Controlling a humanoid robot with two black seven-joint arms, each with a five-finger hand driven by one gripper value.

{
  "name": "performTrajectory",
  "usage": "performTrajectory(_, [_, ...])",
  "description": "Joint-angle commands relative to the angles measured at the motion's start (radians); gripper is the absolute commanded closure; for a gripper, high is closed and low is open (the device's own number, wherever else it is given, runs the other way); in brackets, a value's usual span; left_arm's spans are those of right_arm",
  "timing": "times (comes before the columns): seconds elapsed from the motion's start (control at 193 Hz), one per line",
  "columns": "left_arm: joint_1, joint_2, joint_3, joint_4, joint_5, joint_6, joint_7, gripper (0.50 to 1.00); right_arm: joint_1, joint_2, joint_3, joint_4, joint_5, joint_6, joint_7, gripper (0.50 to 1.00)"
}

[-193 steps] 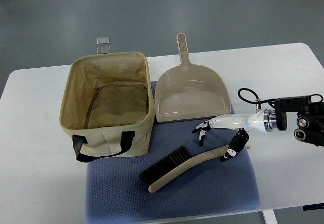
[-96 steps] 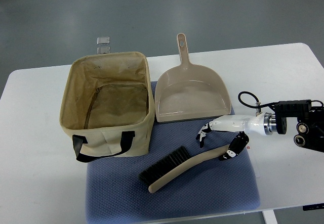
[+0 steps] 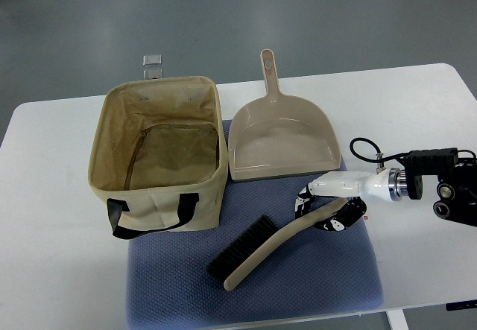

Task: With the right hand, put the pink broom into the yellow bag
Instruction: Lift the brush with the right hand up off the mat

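The broom (image 3: 279,239) is a beige-pink hand brush with black bristles. It lies slanted on the blue mat (image 3: 313,289), bristles at lower left, handle end at upper right. My right hand (image 3: 326,208) comes in from the right edge and is shut on the handle's end, fingers on its far side and thumb on its near side. The broom still rests on the mat. The yellow bag (image 3: 168,200) stands open and empty to the left, its black strap at the front. The left arm is out of view.
A beige dustpan (image 3: 283,144) lies behind the broom, handle pointing away, close above my hand. A small clear object (image 3: 153,63) sits beyond the table's far edge. The white table (image 3: 52,255) extends on both sides of the mat.
My right hand dropped onto the handle's end and its fingers closed around it. The broom shifted, its brush end swinging slightly down and right.
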Motion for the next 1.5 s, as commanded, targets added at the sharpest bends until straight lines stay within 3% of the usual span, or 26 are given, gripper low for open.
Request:
performTrajectory(0.0, [0.000,0.000,0.000,0.000,0.000,0.000,0.001,0.500,-0.004,-0.001,0.000,0.002,-0.003,-0.003,0.002,0.991])
performTrajectory(0.192, [0.000,0.000,0.000,0.000,0.000,0.000,0.001,0.500,0.001,-0.017,0.004,0.002,-0.003,-0.004,0.010,1.000])
performTrajectory(0.623, [0.000,0.000,0.000,0.000,0.000,0.000,0.001,0.500,0.018,-0.126,0.079,0.031,0.012,0.006,0.097,1.000])
performTrajectory(1.168, [0.001,0.000,0.000,0.000,0.000,0.000,0.001,0.500,0.019,-0.253,0.162,0.031,0.152,0.060,0.104,1.000])
performTrajectory(1.495, [0.001,0.000,0.000,0.000,0.000,0.000,0.001,0.500,0.018,-0.387,0.389,0.009,0.164,0.214,0.108,1.000])
